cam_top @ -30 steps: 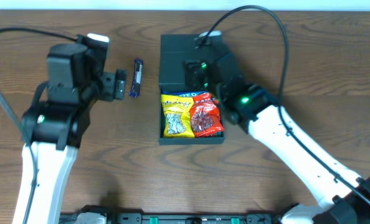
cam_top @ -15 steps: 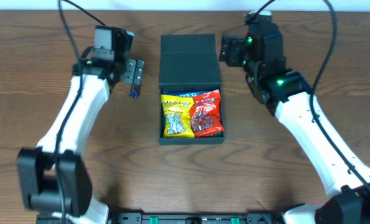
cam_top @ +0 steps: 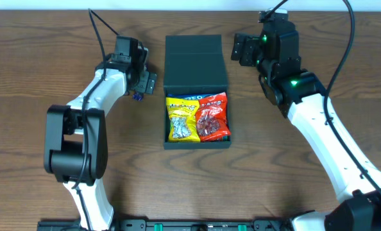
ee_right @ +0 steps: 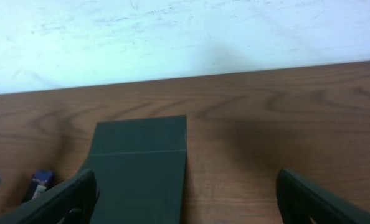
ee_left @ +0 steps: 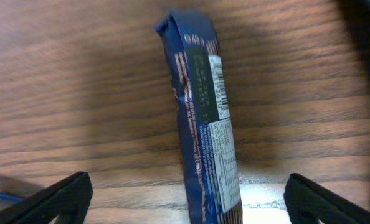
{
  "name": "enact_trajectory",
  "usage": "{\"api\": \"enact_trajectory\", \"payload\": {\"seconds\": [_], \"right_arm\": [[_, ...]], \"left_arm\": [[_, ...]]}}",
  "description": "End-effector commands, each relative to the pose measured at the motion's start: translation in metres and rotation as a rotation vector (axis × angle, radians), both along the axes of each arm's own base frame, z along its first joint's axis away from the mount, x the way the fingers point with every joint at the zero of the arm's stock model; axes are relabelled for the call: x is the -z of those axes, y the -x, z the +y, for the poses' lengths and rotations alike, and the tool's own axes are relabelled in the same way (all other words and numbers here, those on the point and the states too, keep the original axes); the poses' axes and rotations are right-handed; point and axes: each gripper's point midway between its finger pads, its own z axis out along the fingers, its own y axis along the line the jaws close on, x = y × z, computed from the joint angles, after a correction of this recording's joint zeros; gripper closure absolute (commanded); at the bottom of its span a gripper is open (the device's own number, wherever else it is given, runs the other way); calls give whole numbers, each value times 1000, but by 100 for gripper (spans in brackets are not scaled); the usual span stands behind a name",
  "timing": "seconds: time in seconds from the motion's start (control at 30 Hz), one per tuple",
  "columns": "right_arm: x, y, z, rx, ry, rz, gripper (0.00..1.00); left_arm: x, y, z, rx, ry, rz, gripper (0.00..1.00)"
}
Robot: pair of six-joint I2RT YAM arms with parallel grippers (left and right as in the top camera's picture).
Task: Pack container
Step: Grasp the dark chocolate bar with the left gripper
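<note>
The container is a dark teal-black box at the table's middle, its flap lid lying open toward the back. A yellow packet and a red packet lie inside side by side. A blue snack bar lies left of the box, mostly hidden under my left gripper. In the left wrist view the bar lies between the open fingers, untouched. My right gripper is open and empty, right of the lid. The right wrist view shows the lid.
The brown wooden table carries nothing else. A pale wall runs behind the table's back edge. The blue bar's end shows at the left of the right wrist view.
My right arm has drawn back from over the box to the back right. My left gripper has moved right and come down over the blue bar.
</note>
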Motion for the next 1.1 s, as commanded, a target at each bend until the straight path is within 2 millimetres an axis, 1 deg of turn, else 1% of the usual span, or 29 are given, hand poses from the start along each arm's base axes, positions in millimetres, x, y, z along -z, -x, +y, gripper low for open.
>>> {"api": "enact_trajectory", "payload": {"seconds": [0.0,0.07,0.17,0.23,0.27,0.33,0.43,0.5,0.53,0.6,0.7,0.83,0.9,0.97,1.07], "right_arm": [[-3,-1,-3,0,15,-8,9],[-3,-1,-3,0,15,-8,9],[-4,-1,-3,0,14,-12,9],[-4,-1,-3,0,13,-14,9],[-5,-2,-3,0,12,-16,9],[-6,-2,-3,1,11,-21,8],[-7,-3,-3,0,9,-28,8],[-8,-3,-3,0,8,-30,7],[-8,-3,-3,0,8,-30,7],[-8,-3,-3,0,9,-30,7],[-8,-4,-4,8,13,-31,7],[-8,-6,-16,46,25,-34,5],[-8,-8,-26,66,25,-34,4],[-8,-10,-33,82,25,-34,4],[-8,-12,-47,110,25,-34,4]], "left_arm": [[6,-1,-2,0,21,12,8],[6,-2,-3,-8,29,8,11],[11,-4,-4,-22,40,10,21],[15,-4,-4,-27,42,15,25],[18,-3,-4,-27,41,20,31],[21,-2,-4,-27,40,29,33],[27,-1,-4,-28,37,43,41],[29,0,-4,-28,37,48,44],[29,0,-4,-28,37,49,51],[29,0,-4,-28,37,48,55],[29,1,-4,-44,43,52,64],[30,3,-3,-70,52,64,83],[29,7,-3,-70,50,77,90],[27,9,-2,-77,51,87,92],[18,12,-2,-78,50,91,94]]}}
